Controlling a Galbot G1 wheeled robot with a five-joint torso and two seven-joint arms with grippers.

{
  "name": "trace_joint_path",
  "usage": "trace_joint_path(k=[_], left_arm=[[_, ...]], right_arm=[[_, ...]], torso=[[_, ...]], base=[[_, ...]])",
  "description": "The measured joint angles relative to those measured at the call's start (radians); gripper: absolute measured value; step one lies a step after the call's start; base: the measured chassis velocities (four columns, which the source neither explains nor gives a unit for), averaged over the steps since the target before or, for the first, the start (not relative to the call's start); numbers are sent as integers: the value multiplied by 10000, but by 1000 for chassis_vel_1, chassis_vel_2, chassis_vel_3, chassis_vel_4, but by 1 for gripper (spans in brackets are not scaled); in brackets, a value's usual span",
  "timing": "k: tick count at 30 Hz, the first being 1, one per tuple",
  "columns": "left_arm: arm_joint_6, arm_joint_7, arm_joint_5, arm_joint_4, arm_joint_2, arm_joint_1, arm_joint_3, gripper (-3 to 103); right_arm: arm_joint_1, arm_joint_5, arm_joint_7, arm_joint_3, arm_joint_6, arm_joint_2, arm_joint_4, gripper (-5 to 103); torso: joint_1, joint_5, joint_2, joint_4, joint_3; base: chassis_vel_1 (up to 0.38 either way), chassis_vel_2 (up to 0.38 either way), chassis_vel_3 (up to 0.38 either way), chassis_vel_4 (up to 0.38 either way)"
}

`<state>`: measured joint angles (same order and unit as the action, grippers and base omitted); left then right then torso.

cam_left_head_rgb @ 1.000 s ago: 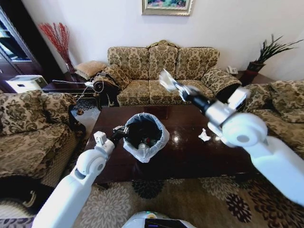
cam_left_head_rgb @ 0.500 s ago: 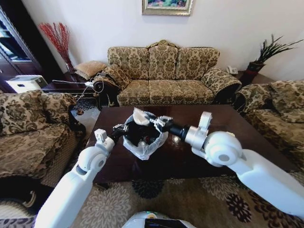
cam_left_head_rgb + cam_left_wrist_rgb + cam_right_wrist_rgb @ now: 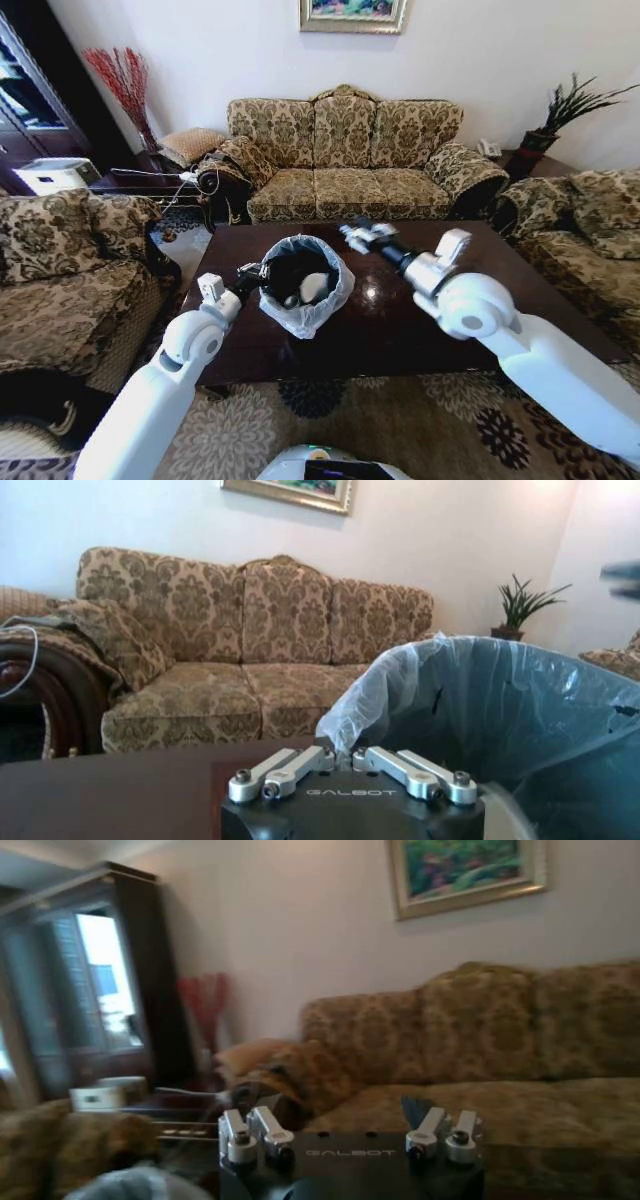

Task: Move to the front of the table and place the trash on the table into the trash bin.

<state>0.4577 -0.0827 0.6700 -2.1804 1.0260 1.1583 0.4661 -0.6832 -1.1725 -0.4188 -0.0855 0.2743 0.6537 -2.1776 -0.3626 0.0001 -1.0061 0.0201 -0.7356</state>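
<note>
The crumpled white paper (image 3: 314, 287) the right claw (image 3: 358, 236) carried over a moment ago now lies inside the small round black bin (image 3: 303, 285) – dropped, I'd say. That claw, fingers apart and empty, has drawn back beyond the rim. The left claw (image 3: 253, 275) stays clamped on the bin's translucent, crinkly bag. The glossy dark brown wooden table still has a crumpled white tissue on it, hidden now behind the right arm – the job isn't done yet.
</note>
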Motion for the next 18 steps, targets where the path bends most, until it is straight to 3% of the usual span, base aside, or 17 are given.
trace_joint_path(k=[1,4,6,8,18], left_arm=[[0,0,0,0,0,0,0,3],[-8,-8,-33,-204,-32,176,78,3],[-12,-15,-37,-208,-40,178,60,3],[-17,-26,-65,-215,-43,189,-43,3],[-139,-7,-80,-430,-286,477,59,3]], right_arm=[[0,0,0,0,0,0,0,73],[-1530,935,-345,-1152,386,366,526,90],[-1866,1186,-311,-1371,449,447,667,95],[-2834,2136,-58,-2097,490,817,1234,100],[-4665,3690,201,-4181,686,2221,1998,100]], torso=[[0,0,0,0,0],[2,1,0,6,1],[2,2,0,4,1],[2,1,0,3,0],[2,0,0,4,1]], base=[[0,0,0,0],[0,0,0,0],[0,0,0,0],[-9,-29,9,7],[-118,-120,136,107]])
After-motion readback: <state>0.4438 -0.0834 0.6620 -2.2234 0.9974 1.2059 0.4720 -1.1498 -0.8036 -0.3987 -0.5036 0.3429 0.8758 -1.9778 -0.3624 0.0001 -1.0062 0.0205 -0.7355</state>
